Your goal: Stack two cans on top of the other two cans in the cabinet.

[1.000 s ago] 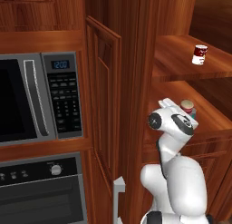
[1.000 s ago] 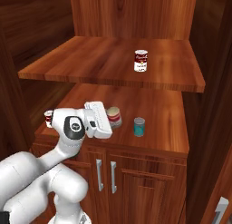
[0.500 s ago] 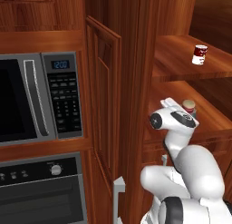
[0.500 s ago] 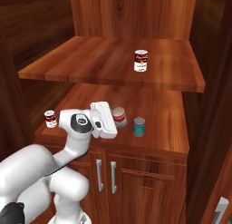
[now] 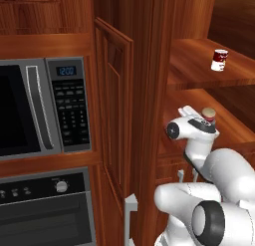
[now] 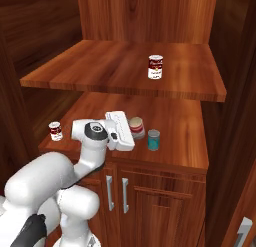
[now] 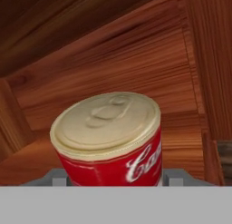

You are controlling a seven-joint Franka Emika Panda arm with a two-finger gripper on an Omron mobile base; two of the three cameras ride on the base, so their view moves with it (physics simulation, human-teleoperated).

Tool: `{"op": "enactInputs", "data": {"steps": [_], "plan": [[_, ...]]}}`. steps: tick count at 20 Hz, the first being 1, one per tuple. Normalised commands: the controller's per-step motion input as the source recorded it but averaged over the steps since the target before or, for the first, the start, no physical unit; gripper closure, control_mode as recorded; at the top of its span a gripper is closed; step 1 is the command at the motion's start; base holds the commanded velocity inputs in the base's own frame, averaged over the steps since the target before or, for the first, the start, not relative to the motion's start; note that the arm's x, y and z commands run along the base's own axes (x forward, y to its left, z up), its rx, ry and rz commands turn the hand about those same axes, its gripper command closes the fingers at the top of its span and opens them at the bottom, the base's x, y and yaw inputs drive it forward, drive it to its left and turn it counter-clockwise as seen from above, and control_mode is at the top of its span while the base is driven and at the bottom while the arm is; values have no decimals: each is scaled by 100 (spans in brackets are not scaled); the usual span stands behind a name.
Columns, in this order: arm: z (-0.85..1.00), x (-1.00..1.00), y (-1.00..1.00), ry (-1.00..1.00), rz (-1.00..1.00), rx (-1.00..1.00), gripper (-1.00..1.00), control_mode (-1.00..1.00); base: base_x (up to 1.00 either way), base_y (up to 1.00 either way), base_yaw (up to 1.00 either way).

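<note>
Microwave (image 5: 42, 106) above oven (image 5: 45, 210)

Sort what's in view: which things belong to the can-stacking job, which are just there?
Job:
- red can with pale top, between the gripper fingers
- white can with red band, lower shelf, far left
- teal can, lower shelf
- soup can, upper shelf
- cabinet

Just there:
- microwave
- oven

Glossy reddish wood panelling all round, a steel microwave (image 5: 42, 108) set in at left, an oven (image 5: 47, 210) beneath it.
</note>
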Motion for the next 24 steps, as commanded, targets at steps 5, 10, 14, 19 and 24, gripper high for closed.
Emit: {"op": "enactInputs", "data": {"steps": [5, 10, 14, 19, 24], "plan": [[0, 19, -11, 0, -7, 0, 100, -100, 0, 0, 0], [-3, 20, -7, 0, -4, 0, 100, -100, 0, 0, 0], [-1, 17, -7, 0, -1, 0, 100, -100, 0, 0, 0], [-4, 8, -13, 0, 0, 0, 100, -100, 0, 0, 0], [-8, 2, -15, 0, 0, 0, 100, -100, 0, 0, 0]]}}
